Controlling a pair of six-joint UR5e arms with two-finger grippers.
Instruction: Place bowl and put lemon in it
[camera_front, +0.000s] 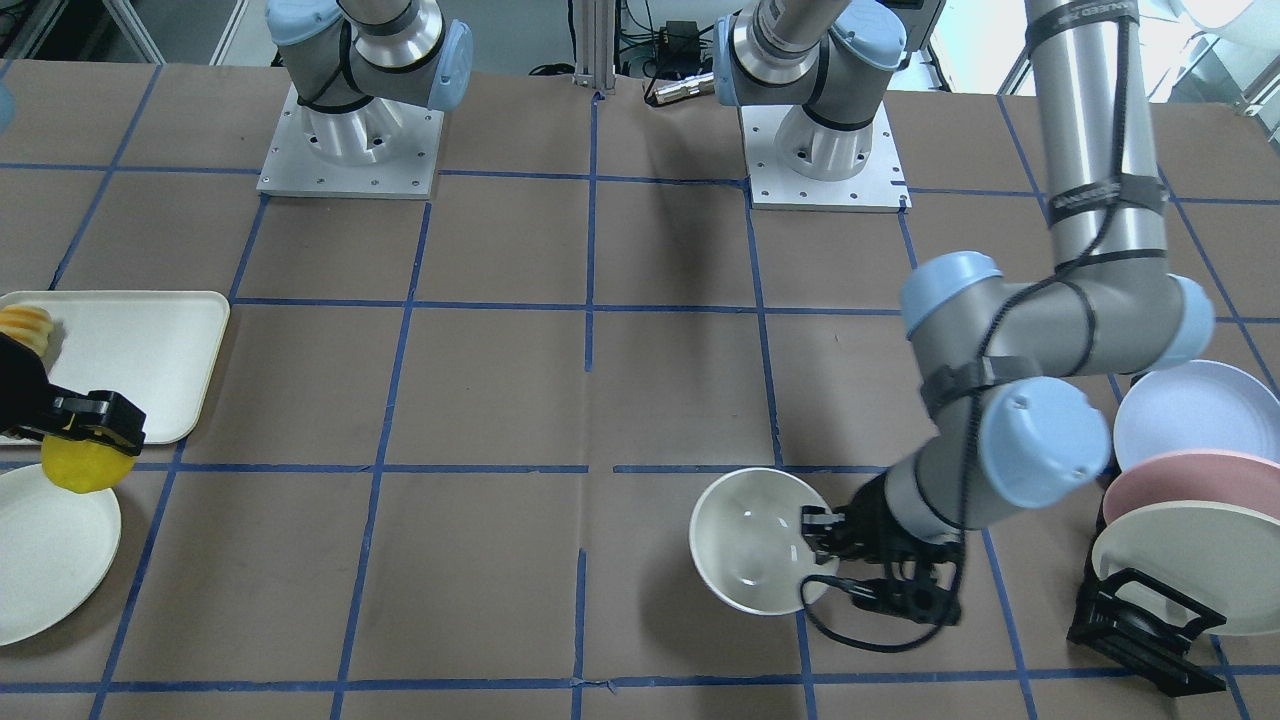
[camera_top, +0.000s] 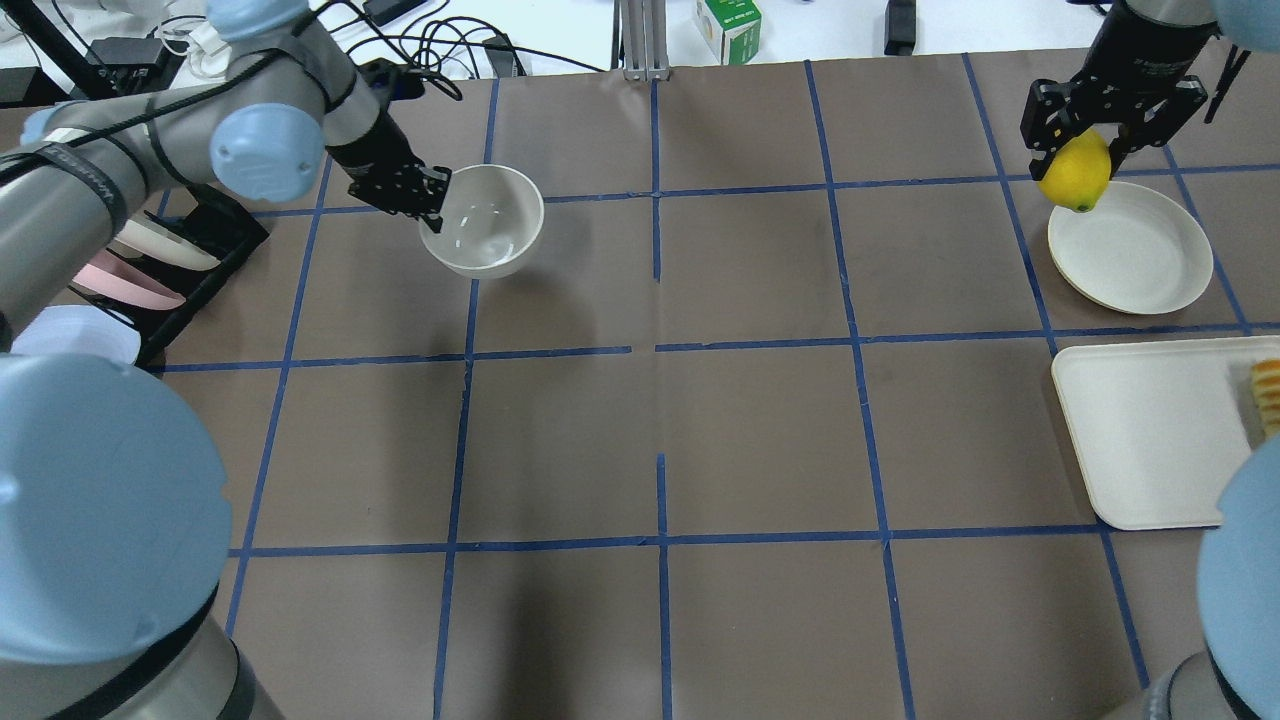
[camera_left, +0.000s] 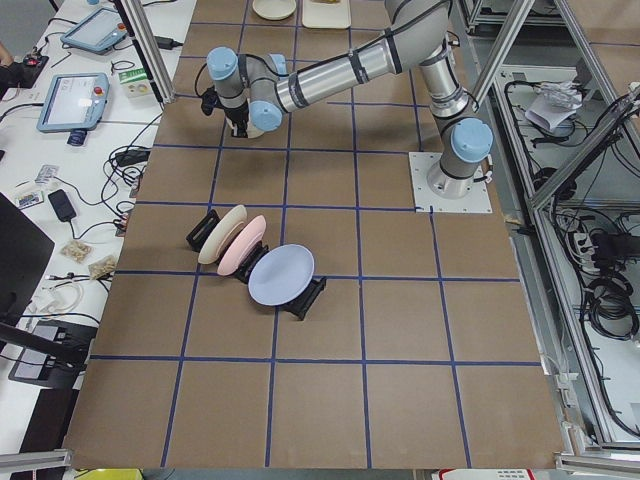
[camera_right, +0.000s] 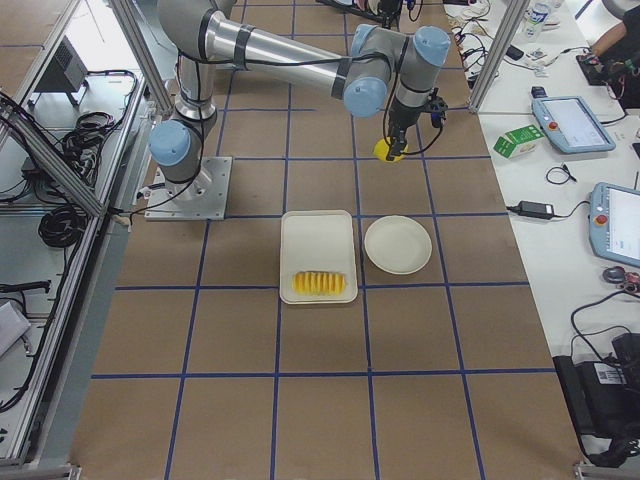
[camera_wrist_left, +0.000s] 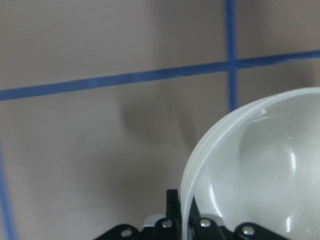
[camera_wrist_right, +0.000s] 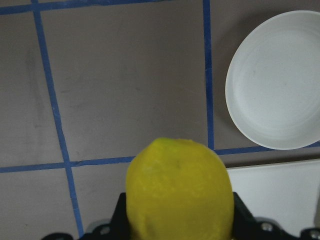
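The cream-white bowl (camera_front: 750, 540) (camera_top: 485, 222) is on the robot's left side of the table, far from the bases. My left gripper (camera_front: 815, 545) (camera_top: 432, 200) is shut on its rim, one finger inside and one outside, as the left wrist view shows (camera_wrist_left: 182, 220) with the bowl (camera_wrist_left: 260, 165) beside it. The bowl seems to hang slightly above the paper. My right gripper (camera_front: 90, 435) (camera_top: 1084, 148) is shut on the yellow lemon (camera_front: 85, 472) (camera_top: 1076, 175) (camera_wrist_right: 179, 192) and holds it in the air over the edge of the flat plate (camera_top: 1135, 250).
A flat cream plate (camera_front: 40, 550) and a cream tray (camera_front: 140, 350) (camera_top: 1150, 430) with a ridged bread roll lie on the robot's right side. A black rack with blue, pink and cream plates (camera_front: 1190, 500) (camera_top: 150, 265) stands beside the left arm.
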